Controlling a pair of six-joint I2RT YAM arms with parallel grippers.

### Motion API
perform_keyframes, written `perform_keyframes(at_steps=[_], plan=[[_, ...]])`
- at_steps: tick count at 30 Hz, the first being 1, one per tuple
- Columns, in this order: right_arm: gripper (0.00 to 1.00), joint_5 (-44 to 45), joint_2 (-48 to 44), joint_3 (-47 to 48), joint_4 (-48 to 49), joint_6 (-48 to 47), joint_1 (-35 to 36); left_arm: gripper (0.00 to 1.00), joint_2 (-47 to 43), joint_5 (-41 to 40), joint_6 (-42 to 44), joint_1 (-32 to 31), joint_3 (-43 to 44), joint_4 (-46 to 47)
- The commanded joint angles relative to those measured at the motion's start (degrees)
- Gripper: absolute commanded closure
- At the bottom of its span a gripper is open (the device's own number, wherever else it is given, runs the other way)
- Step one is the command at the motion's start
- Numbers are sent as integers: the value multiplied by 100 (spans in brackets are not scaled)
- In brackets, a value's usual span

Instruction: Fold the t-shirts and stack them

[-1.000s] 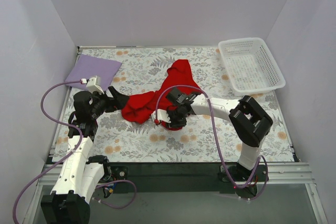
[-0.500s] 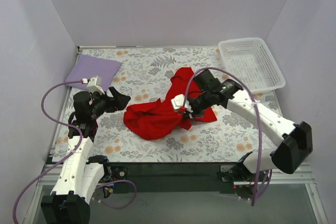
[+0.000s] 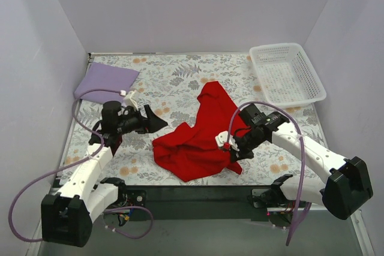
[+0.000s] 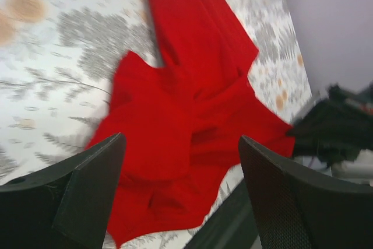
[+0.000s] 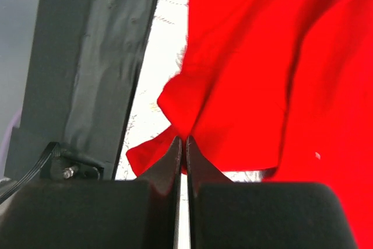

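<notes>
The red t-shirt (image 3: 198, 142) lies crumpled and partly spread across the middle of the table, one part stretching toward the back. My right gripper (image 3: 233, 148) is at its near right edge, shut on a fold of the red cloth (image 5: 262, 56), which bunches at the tips of the closed gripper (image 5: 182, 141). My left gripper (image 3: 157, 124) hovers open just left of the shirt, pointing at it. In the left wrist view the red t-shirt (image 4: 186, 86) fills the space beyond the wide-open gripper (image 4: 182, 164). The lilac t-shirt (image 3: 107, 81) lies folded at the back left corner.
A white lattice basket (image 3: 287, 74) stands at the back right corner. The black front rail (image 5: 99, 56) of the table runs close beside the right gripper. White walls enclose the floral table (image 3: 180, 70) on three sides.
My right gripper closed on the red t-shirt and dragged it toward the near right, spreading it out. My left gripper swung right toward the shirt's left edge.
</notes>
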Motion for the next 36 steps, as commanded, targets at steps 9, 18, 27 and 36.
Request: perform_keyframes(at_steps=[9, 18, 27, 36], plan=[[99, -777, 113, 3, 187, 36, -586, 30, 1101, -2509, 741, -2190, 984, -1366], [99, -848, 237, -112, 283, 80, -683, 30, 1795, -3484, 1110, -3263, 1433, -1594], [99, -883, 272, -147, 319, 115, -727, 43, 2261, -4766, 1207, -3738, 1591, -1849], [99, -446, 97, 2, 292, 212, -745, 100, 1938, -5593, 900, -3782, 1916, -2086]])
